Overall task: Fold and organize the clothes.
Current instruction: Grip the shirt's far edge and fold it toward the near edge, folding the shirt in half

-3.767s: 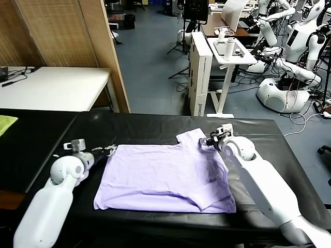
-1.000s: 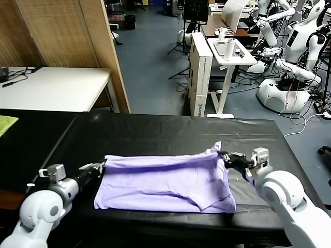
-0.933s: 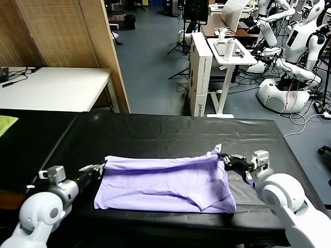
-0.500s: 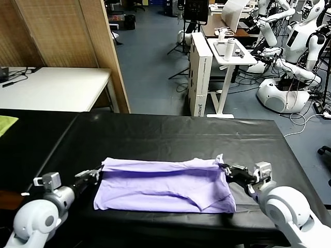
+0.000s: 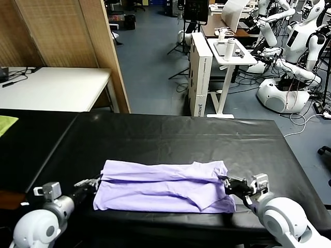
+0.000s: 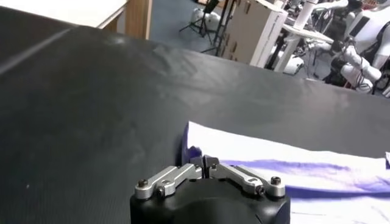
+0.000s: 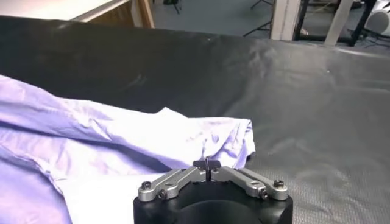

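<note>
- The left gripper [image 5: 94, 182], low at the near left of the black table [image 5: 170, 135], pinches the T-shirt's left edge, fingers closed on the fabric.
- The lavender T-shirt [image 5: 163, 185] lies folded into a band across the table's near edge.
- The right gripper [image 5: 225, 182] clamps the shirt's right edge.

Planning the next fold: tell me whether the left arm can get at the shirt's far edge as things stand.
Probably not right away. The left gripper is shut on the shirt partway up its left edge, so it would have to let go first. Past that, only a little of the shirt itself lies between it and the far edge.
</note>
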